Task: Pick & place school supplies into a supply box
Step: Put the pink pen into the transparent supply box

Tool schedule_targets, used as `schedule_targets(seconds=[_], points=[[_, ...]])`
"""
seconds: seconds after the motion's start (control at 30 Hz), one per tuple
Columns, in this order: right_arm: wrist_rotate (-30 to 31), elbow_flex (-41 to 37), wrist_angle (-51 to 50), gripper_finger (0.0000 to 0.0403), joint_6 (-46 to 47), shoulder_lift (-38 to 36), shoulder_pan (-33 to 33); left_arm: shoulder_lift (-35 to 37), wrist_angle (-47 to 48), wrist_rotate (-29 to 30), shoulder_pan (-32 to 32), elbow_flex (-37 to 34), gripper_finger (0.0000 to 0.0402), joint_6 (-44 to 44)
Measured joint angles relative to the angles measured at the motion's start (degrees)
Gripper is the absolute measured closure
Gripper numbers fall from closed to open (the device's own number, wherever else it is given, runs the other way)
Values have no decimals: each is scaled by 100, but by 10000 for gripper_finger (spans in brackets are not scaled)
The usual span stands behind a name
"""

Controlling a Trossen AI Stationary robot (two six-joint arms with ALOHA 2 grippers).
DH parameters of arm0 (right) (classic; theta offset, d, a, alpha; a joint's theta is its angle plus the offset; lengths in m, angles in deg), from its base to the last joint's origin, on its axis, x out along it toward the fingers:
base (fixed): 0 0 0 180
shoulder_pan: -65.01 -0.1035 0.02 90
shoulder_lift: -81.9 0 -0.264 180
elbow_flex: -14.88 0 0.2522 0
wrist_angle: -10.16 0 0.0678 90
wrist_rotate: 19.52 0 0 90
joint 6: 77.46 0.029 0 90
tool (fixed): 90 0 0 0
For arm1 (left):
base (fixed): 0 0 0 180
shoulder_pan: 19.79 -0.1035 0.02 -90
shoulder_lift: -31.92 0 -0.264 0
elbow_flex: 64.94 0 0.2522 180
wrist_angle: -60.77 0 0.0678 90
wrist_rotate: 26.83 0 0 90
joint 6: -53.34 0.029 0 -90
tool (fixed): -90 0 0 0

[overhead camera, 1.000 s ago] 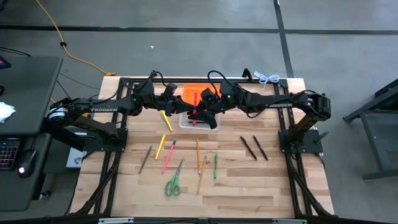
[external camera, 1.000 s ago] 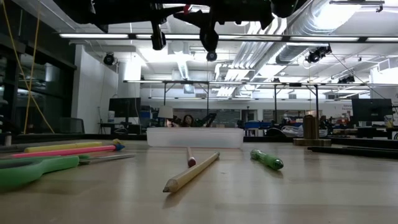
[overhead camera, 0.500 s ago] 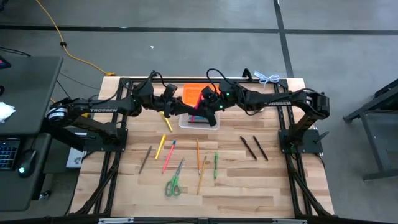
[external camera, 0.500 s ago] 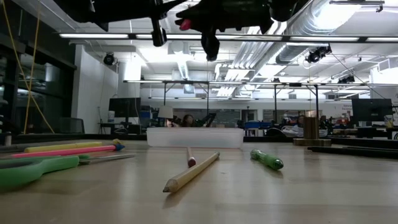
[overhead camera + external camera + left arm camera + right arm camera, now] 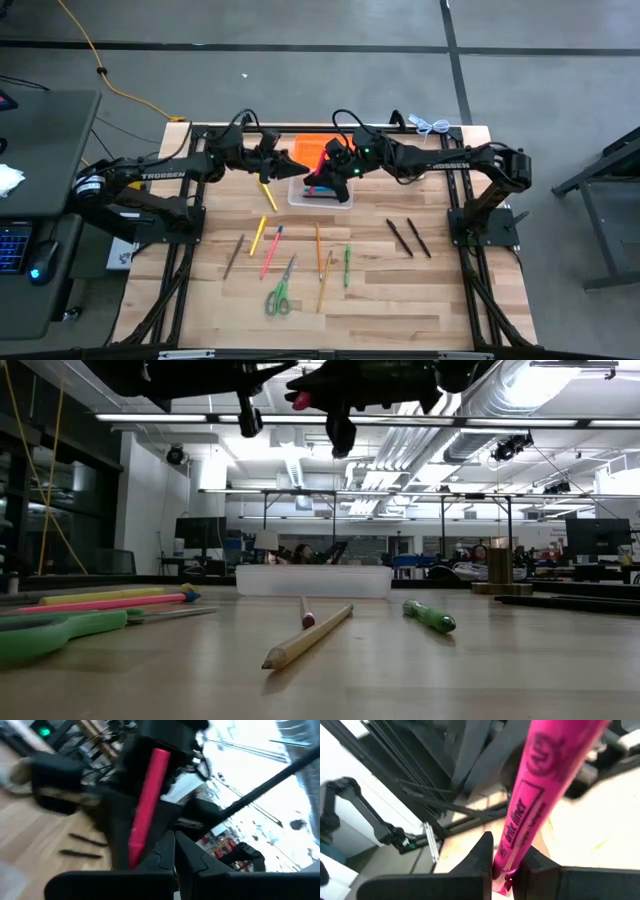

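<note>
Wooden table [image 5: 420,290]; right gripper [image 5: 506,865] clamps pink marker [image 5: 540,785] above supply box [image 5: 320,197].

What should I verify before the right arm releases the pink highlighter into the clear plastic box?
1. Grip: right gripper is shut on the pink highlighter: ok.
2. Position: in the high view it hangs over the clear plastic box: ok.
3. Orange lid is open and lies behind the box: ok.
4. Highlighter lined up with the box's long side: cannot tell.
5. Left gripper is shut and empty, its fingertips over the box's back left corner: ok.
</note>
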Motion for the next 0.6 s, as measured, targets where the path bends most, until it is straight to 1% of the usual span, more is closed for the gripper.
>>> schedule_targets(seconds=[0.13,0.23,0.47,0.6], points=[[321,2,-666,389,-340,-246,-3,259,803,-49,-298,-11,369,155],[594,2,-1042,389,-545,-438,-10,417,1398,85,-427,-5,369,400],[874,4,-1260,389,-709,-591,-19,600,2708,226,-670,-7,369,930],[893,4,-1323,389,-713,-591,-23,600,3680,687,-671,-7,369,1178]])
